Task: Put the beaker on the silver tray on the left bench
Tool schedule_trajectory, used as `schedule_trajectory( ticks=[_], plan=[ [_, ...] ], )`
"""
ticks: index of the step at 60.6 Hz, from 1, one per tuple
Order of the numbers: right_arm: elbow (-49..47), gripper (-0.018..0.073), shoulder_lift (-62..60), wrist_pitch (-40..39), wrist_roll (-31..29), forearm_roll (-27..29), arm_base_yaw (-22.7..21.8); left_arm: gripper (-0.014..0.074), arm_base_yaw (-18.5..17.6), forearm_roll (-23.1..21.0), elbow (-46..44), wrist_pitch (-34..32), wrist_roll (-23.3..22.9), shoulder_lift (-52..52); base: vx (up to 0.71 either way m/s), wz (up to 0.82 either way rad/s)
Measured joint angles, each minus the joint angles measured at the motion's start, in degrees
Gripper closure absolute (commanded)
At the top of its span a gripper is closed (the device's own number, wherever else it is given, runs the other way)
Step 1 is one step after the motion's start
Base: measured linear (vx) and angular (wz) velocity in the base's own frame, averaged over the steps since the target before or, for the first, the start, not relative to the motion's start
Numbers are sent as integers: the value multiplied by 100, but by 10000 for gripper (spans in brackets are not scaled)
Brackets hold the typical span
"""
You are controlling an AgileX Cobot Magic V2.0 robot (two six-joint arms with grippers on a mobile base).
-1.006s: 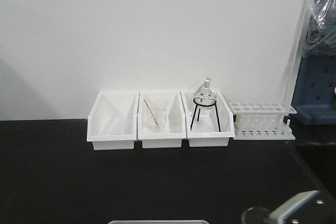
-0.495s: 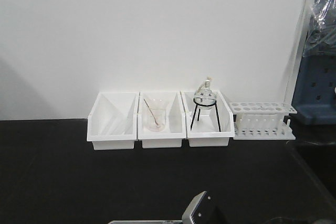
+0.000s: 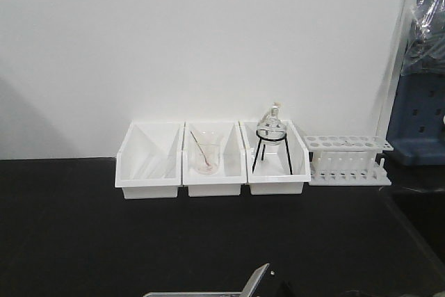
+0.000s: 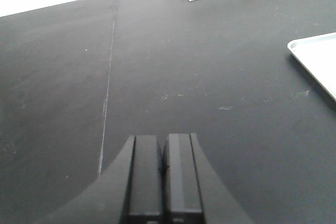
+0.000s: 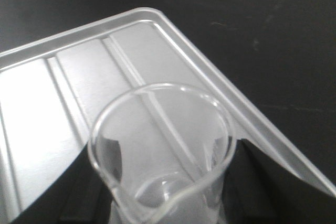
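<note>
Beaker [image 5: 163,156] clamped in right pincer [image 5: 163,192], above silver tray [image 5: 79,77]

1 front view, 2 wrist close-ups

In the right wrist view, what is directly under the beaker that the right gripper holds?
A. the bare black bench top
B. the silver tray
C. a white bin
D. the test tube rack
B: through the beaker, held between the right gripper's dark fingers, the ribbed floor of the silver tray shows, with the black bench top only beyond the rim.
</note>
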Motion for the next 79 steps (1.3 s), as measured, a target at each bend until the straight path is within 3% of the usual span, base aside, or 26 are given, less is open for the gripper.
schedule_trajectory(
  ticks=[7, 23, 29, 37, 50, 59, 66, 73, 79],
  plan=[
    [0, 331, 0, 12, -65, 48, 0, 595, 0, 0, 0, 0, 0, 0, 0, 0],
    [0, -47, 0, 19, -83, 58, 0, 595, 0, 0, 0, 0, 0, 0, 0, 0],
    [0, -114, 0, 19, -83, 70, 0, 595, 0, 0, 0, 0, 0, 0, 0, 0],
    [0, -123, 0, 9, -83, 81, 0, 595, 0, 0, 0, 0, 0, 0, 0, 0],
    [0, -78, -495, -4, -83, 206, 0, 595, 0, 0, 0, 0, 0, 0, 0, 0],
    [0, 25, -1331, 57, 119, 562, 0, 595, 0, 0, 0, 0, 0, 0, 0, 0],
    [19, 239, -2190, 491, 1131, 589, 0, 595, 0, 0, 0, 0, 0, 0, 0, 0],
    [18, 554, -3320, 1496, 2618, 109, 0, 595, 0, 0, 0, 0, 0, 0, 0, 0],
    [119, 576, -4328, 2224, 3791, -952, 0, 595, 0, 0, 0, 0, 0, 0, 0, 0]
  ],
)
